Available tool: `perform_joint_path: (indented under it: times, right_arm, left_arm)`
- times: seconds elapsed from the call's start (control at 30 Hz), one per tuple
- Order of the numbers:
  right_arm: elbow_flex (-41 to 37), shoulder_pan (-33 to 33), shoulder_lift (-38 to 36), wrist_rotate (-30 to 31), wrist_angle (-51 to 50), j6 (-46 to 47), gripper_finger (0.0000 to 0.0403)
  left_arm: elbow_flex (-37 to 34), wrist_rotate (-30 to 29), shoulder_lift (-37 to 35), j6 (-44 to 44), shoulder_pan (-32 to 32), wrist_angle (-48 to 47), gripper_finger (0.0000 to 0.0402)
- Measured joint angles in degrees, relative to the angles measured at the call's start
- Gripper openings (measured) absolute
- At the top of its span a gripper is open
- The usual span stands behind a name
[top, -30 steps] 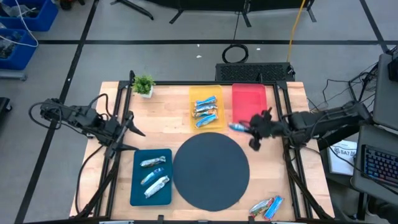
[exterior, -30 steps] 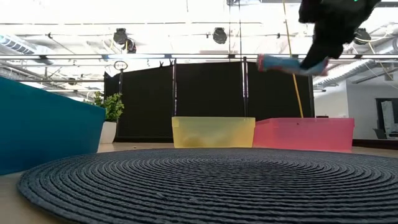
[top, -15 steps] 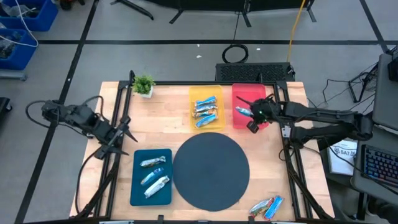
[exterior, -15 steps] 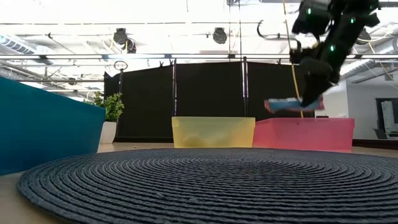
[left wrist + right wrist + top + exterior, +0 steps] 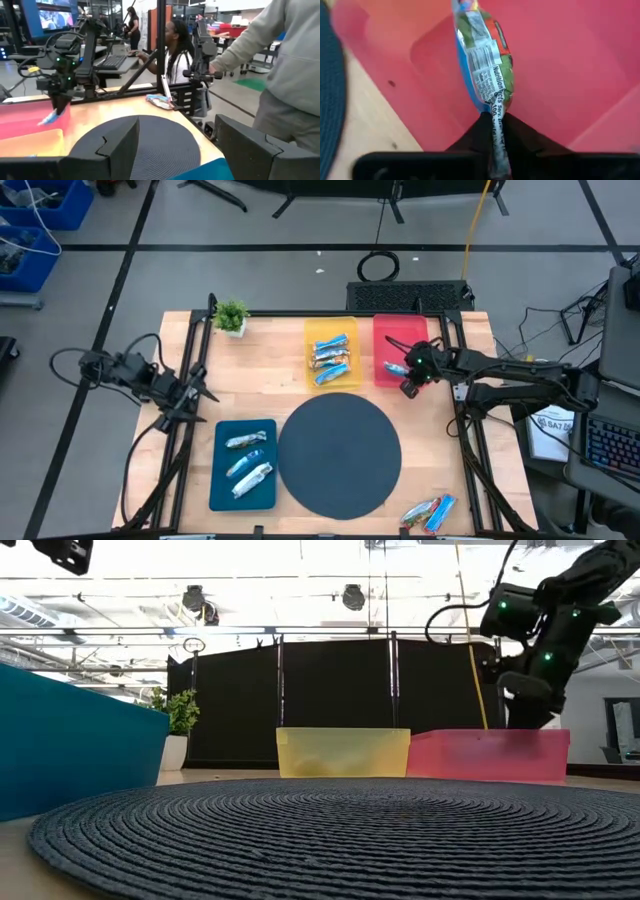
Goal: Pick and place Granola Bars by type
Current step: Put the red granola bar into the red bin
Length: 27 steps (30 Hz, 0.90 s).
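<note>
Right end effector [image 5: 496, 131] pinching granola bar [image 5: 485, 55] in red tray [image 5: 560, 65]

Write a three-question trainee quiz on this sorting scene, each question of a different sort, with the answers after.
1. True or false: the right gripper is shut on a granola bar over the red tray.
2. Which tray holds three bars? A. the yellow tray B. the teal tray C. the red one
3. Fill in: two loose bars lie on the table near its front right ____.

Key:
1. True; the fingers pinch the wrapper's end.
2. B.
3. Corner.

The left gripper waits by the table's left edge.
</note>
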Motion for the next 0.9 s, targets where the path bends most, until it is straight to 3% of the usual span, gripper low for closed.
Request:
perform_joint_path:
  times: [0.23, 0.43, 0.63, 0.73, 0.9]
  right_arm:
    - [3.43, 0.06, -1.48, -0.67, -0.89, -2.26, 0.0157]
    - [12.8, 3.68, -3.43, -17.83, -14.38, 2.56, 0.0188]
    - [20.33, 19.36, -5.38, -28.81, -17.09, 7.11, 0.0167]
    - [22.82, 30.59, -4.91, -28.3, -14.17, 11.93, 0.0163]
    - [23.83, 49.87, -2.43, -19.92, -9.44, 23.38, 0.0162]
  left_arm:
    - [-4.12, 0.58, -2.52, -2.21, 0.0, 3.91, 0.0261]
    - [-4.59, 2.46, -2.52, -2.51, 0.0, 3.93, 0.026]
    - [-4.59, 2.47, -2.5, -1.88, 0.0, 2.1, 0.0265]
    - [-4.59, 2.45, -2.5, -2.09, 0.0, 2.23, 0.026]
    - [-4.59, 2.49, -2.5, -2.96, 0.0, 2.38, 0.0255]
